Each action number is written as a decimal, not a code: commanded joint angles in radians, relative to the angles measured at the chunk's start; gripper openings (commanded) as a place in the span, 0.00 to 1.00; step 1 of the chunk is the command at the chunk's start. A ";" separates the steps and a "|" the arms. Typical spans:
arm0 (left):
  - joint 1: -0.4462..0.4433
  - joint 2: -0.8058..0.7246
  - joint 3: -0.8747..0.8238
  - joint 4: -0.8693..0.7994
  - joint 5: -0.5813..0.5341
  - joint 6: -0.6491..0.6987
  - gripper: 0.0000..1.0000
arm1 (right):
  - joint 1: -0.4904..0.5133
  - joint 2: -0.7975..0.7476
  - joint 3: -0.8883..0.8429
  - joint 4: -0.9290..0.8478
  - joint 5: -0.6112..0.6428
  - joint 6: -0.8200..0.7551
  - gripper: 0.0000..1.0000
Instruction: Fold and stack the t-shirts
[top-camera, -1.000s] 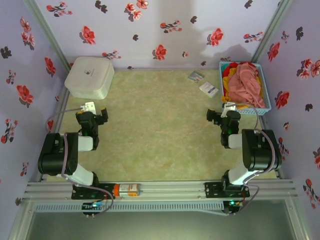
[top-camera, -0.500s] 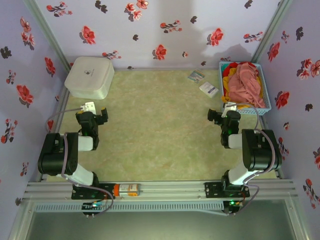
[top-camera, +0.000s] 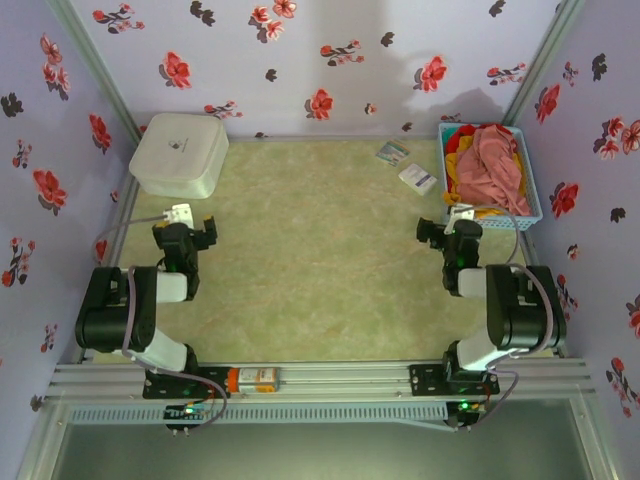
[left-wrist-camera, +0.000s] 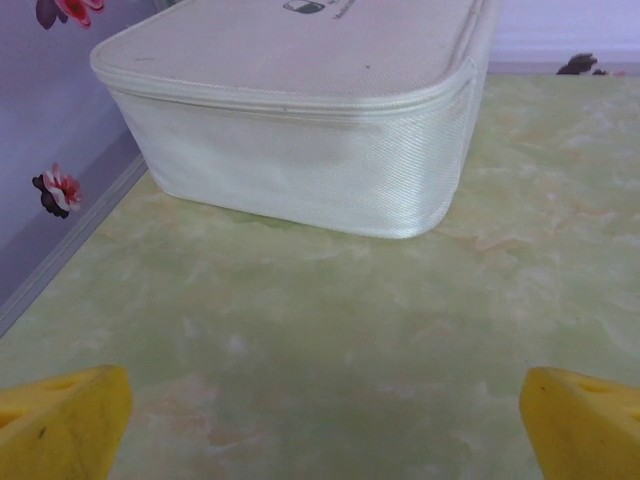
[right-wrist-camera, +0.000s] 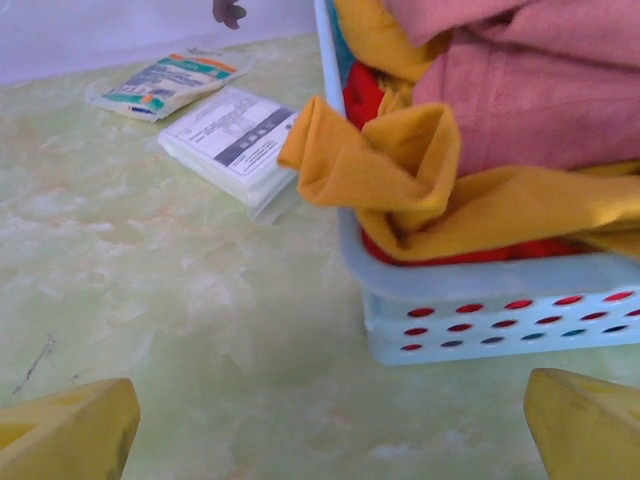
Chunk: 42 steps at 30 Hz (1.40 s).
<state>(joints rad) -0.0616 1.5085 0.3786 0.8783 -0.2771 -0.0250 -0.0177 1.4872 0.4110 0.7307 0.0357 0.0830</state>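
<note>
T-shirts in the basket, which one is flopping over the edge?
The mustard yellow t-shirt: its fold droops over the basket rim; the pink t-shirt lies on top, the red t-shirt sits inside.

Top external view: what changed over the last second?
The right end effector edged slightly rightward, toward the pale blue plastic basket, its arm's elbow dropping a little toward the near edge. Nothing was gripped or released. The left end effector barely moved; the dusty salmon-pink t-shirt and white rounded-square box stayed put, both end effectors open.
</note>
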 joint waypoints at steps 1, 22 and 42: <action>-0.057 -0.105 0.030 -0.100 -0.095 0.069 0.99 | 0.006 -0.080 0.112 -0.235 0.075 0.051 0.99; -0.161 -0.368 0.464 -1.206 0.110 -0.388 0.78 | -0.114 0.119 0.878 -1.231 0.179 0.514 0.85; -0.248 -0.512 0.326 -1.280 0.160 -0.465 0.78 | -0.151 0.396 1.070 -1.115 0.178 0.558 0.60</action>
<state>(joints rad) -0.3012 1.0252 0.7246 -0.3859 -0.1287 -0.4671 -0.1593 1.8565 1.4342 -0.4007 0.2180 0.6170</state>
